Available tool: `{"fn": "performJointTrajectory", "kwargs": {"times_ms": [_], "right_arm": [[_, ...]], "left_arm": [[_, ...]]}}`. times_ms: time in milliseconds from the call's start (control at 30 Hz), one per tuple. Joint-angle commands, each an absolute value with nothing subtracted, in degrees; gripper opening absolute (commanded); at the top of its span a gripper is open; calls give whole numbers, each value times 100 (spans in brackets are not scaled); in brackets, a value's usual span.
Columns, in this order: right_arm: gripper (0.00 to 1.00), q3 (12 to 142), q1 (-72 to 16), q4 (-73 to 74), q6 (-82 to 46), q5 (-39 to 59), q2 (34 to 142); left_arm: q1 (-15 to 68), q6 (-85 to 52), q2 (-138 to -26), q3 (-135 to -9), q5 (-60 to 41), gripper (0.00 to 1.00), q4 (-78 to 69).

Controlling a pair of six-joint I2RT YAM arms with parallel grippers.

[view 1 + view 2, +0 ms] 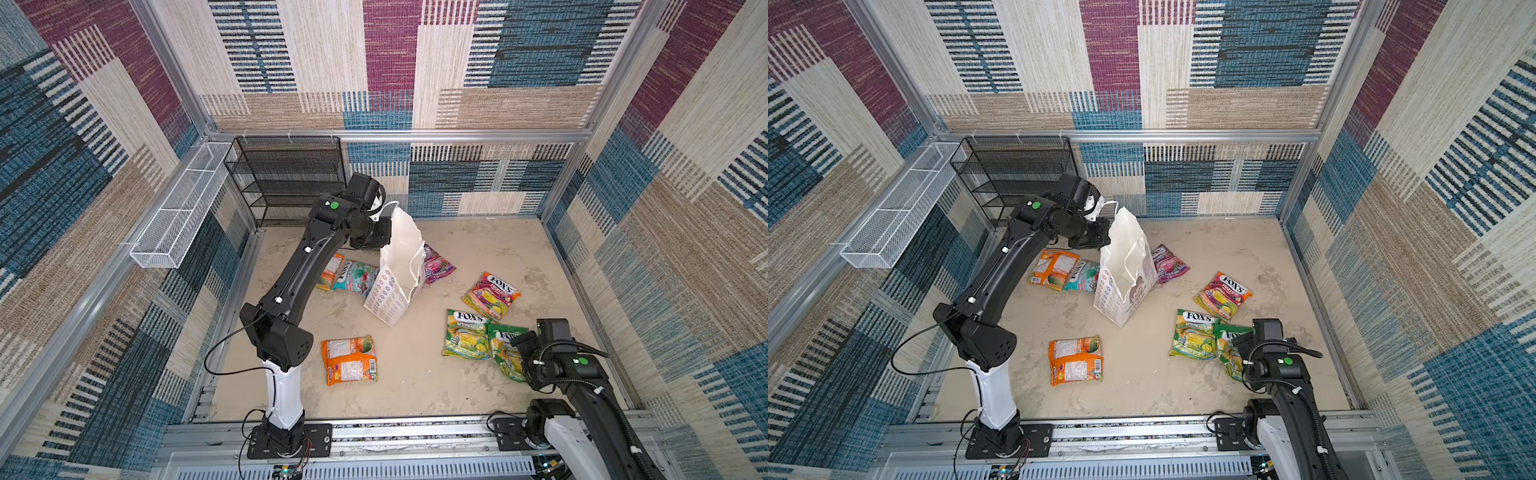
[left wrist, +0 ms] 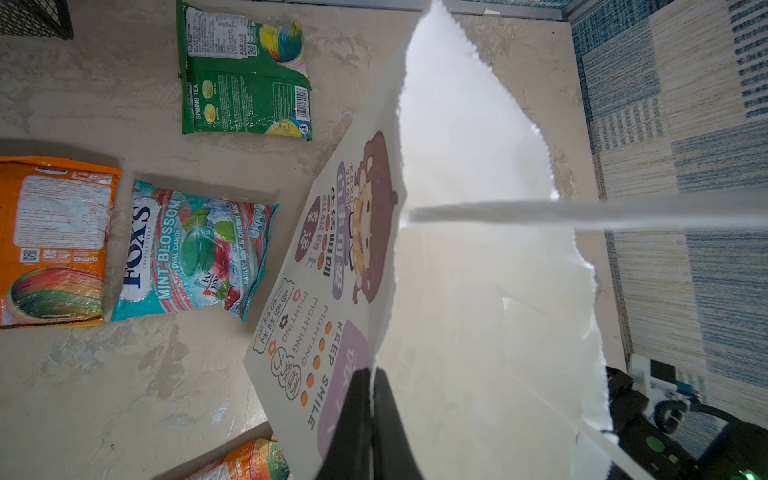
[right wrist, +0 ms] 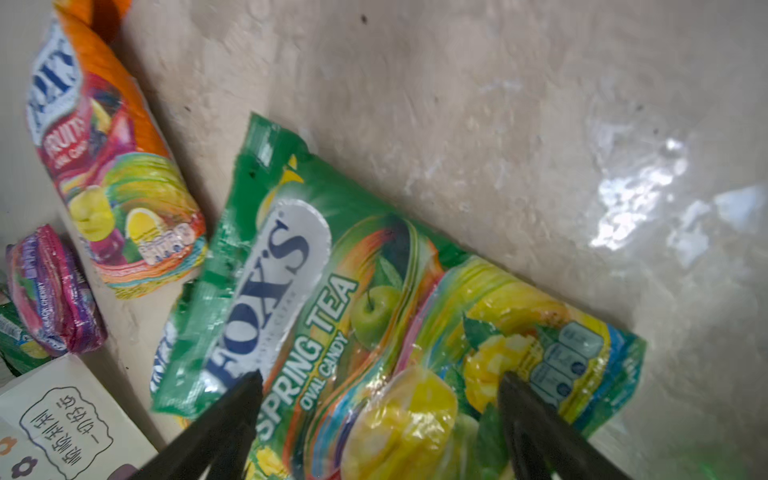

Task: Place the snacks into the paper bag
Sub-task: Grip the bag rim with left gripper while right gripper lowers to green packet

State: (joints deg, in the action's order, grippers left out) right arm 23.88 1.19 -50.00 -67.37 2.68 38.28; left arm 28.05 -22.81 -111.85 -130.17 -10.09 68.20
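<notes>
The white paper bag [image 1: 395, 270] stands tilted mid-table, mouth open. My left gripper [image 2: 372, 374] is shut on its rim, one finger on each side of the paper. The snacks lie around the bag. An orange packet [image 1: 349, 359] is in front, and an orange one [image 1: 330, 272] and a teal mint one [image 2: 187, 249] are to its left. A purple one [image 1: 436, 264] lies behind, and a fruits packet [image 1: 490, 295] and a Spring Tea packet [image 1: 467, 334] are to the right. My right gripper [image 3: 380, 382] is open, its fingers straddling a second green Spring Tea packet [image 3: 374, 299].
A black mesh shelf [image 1: 286, 178] stands at the back left. A white wire basket [image 1: 178, 208] hangs on the left wall. Patterned walls enclose the table on three sides. A metal rail [image 1: 415, 432] runs along the front edge.
</notes>
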Motion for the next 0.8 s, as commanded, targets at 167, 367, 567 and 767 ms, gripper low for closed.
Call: {"fn": "performJointTrajectory", "kwargs": {"times_ms": [167,367,567,767], "right_arm": [[83,2134,119,-4554,-7341,609,3971],[66,1959,114,-4139,-7420,717,4009],[42,1971,114,-3988,-7453,640,3631],[15,1960,115,-3684,-7448,677,3416]], "left_arm": [[2812,-2371,-11189,-13073,-1443,0,6711],[2804,-2282,-11112,-12980,-1711,0,6721],[2795,-2119,-10719,-12408,-1765,0,6521],[2786,-2083,-10417,-11997,-1817,0,6226]]}}
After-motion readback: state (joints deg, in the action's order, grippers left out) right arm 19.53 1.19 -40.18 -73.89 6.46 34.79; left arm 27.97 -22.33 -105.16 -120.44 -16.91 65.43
